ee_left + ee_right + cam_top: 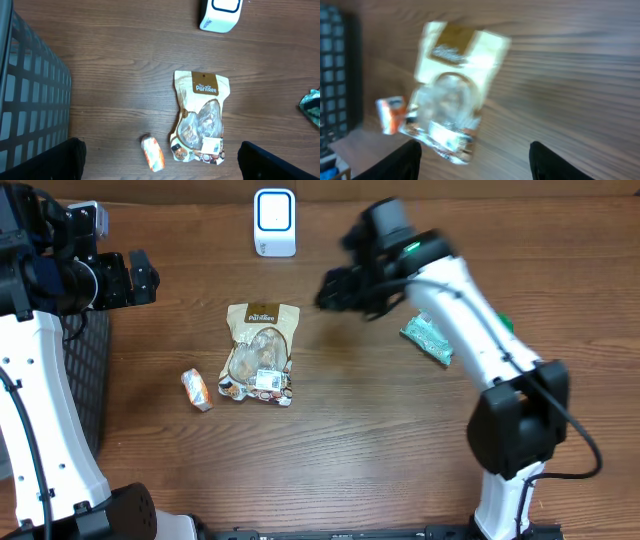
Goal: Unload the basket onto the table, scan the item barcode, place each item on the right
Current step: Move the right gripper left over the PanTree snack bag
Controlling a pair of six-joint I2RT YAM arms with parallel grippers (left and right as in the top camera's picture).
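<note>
The right pincer (pixel 475 152) is closest to its wrist camera, its two dark fingers spread wide with nothing between them, hanging above the wooden table (pixel 350 440); this view is blurred, so no writing can be read in it. Below it lies a flat snack pouch (pixel 200 117), face up near the middle of the table. The pouch is cream with a brown band at its top end, where white letters read "PanTree"; smaller print above the name is too small to read. A clear window shows pale brown pieces inside, and a small white label (pixel 212 146) with dark print, perhaps a barcode, sits near the bottom edge. Just left of the pouch's lower end lies a small orange and white packet (pixel 153 153), apart from it. A white boxy scanner (pixel 274 222) with a blue-rimmed face stands beyond the pouch. A green patterned packet (pixel 428 338) lies to the right, partly under the right arm. The left pincer (pixel 160 147) is also spread wide and empty, raised beside a dark mesh basket (pixel 30 100)
</note>
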